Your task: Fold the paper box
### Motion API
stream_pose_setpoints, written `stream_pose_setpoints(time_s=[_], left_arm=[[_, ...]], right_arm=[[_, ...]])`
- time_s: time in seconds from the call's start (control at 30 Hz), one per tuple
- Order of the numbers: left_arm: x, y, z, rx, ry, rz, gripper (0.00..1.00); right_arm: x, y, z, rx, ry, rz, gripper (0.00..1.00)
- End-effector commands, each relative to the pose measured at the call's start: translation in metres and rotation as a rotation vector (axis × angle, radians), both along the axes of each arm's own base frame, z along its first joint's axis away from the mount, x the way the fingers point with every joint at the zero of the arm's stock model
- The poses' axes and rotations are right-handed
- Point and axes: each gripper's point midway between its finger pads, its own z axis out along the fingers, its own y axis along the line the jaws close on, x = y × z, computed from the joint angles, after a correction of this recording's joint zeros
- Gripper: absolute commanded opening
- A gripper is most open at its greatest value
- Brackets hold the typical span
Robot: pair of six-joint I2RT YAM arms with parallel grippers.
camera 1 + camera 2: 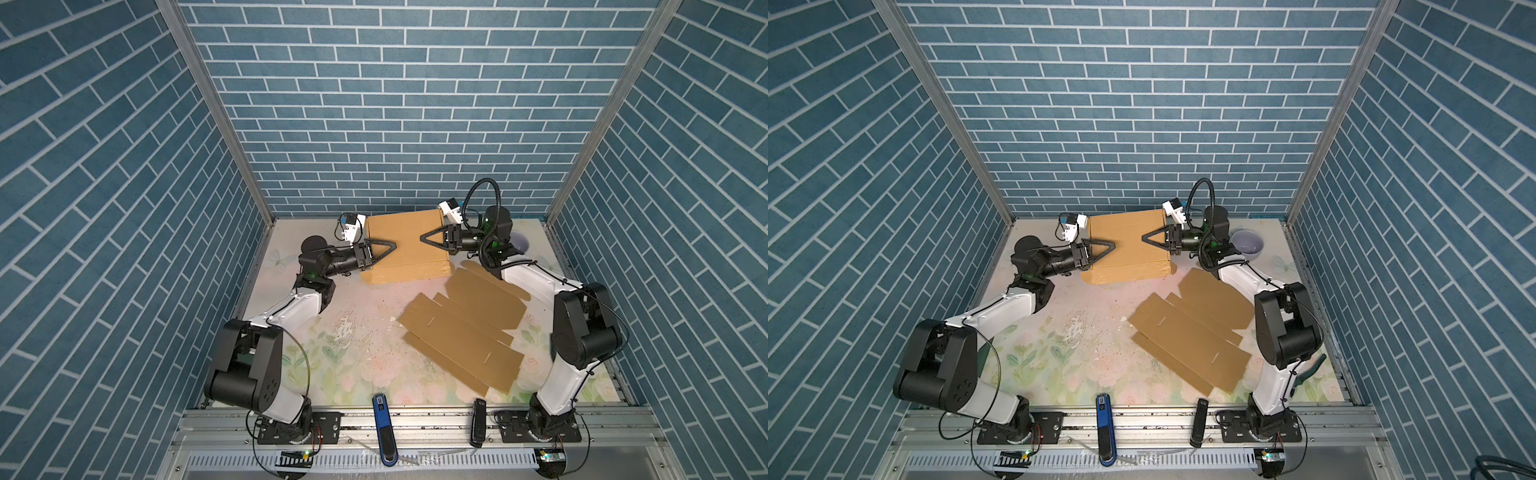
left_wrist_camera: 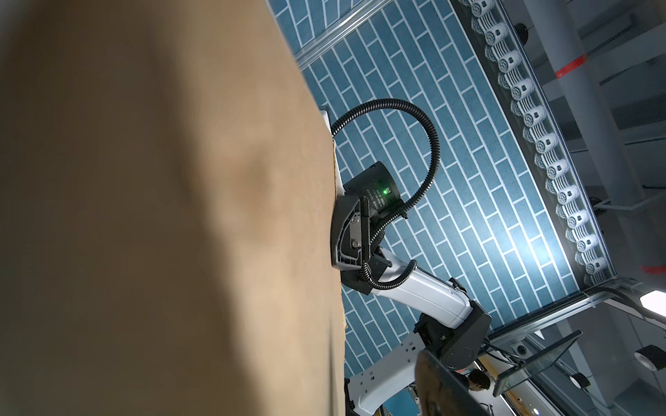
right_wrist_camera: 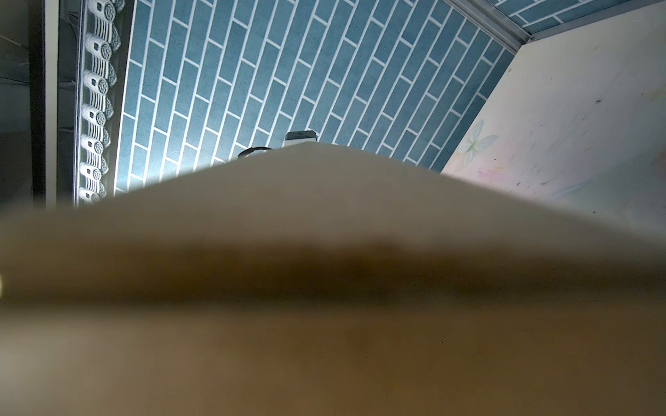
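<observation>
Nearest, a blue tool [image 1: 384, 430] lay on the front rail [image 1: 436, 419]. On the worktop [image 1: 332, 374], flat cardboard [image 1: 461, 332] waited near right. The paper box [image 1: 405, 237] sat far centre, probably steadied from both sides. Left claw [image 1: 388, 248] and right claw [image 1: 428, 240] rested on its top; their opening and grip could not be told.

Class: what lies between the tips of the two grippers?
Only bare brown panel of the paper box, between the left gripper and right gripper, in both top views.
</observation>
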Motion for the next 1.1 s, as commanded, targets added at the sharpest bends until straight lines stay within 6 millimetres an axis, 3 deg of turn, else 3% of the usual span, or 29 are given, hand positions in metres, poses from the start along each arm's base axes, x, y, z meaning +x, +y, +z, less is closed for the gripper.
stream_pose_setpoints(time_s=[0.0,0.17,0.37,0.6,0.83,1.07], left_arm=[[-0.018,-0.012,0.041,-0.048,-0.171,-0.07,0.77],[-0.016,-0.019,0.038,-0.047,-0.16,-0.084,0.73],[-0.013,-0.022,0.033,-0.047,-0.14,-0.088,0.49],[-0.01,-0.023,0.028,-0.046,-0.12,-0.083,0.38],[0.001,-0.015,0.029,-0.075,-0.1,-0.041,0.31],[0.025,0.019,0.019,-0.102,-0.014,0.057,0.29]], right_arm=[[0.004,0.006,-0.012,-0.048,0.011,-0.039,0.29],[0.003,0.006,-0.011,-0.056,0.008,-0.04,0.29],[0.004,0.007,-0.012,-0.059,0.01,-0.041,0.31],[0.004,0.007,-0.016,-0.064,0.02,-0.044,0.36],[0.009,0.0,-0.016,-0.066,0.034,-0.067,0.56],[0.014,-0.031,0.007,-0.051,-0.015,-0.152,0.81]])
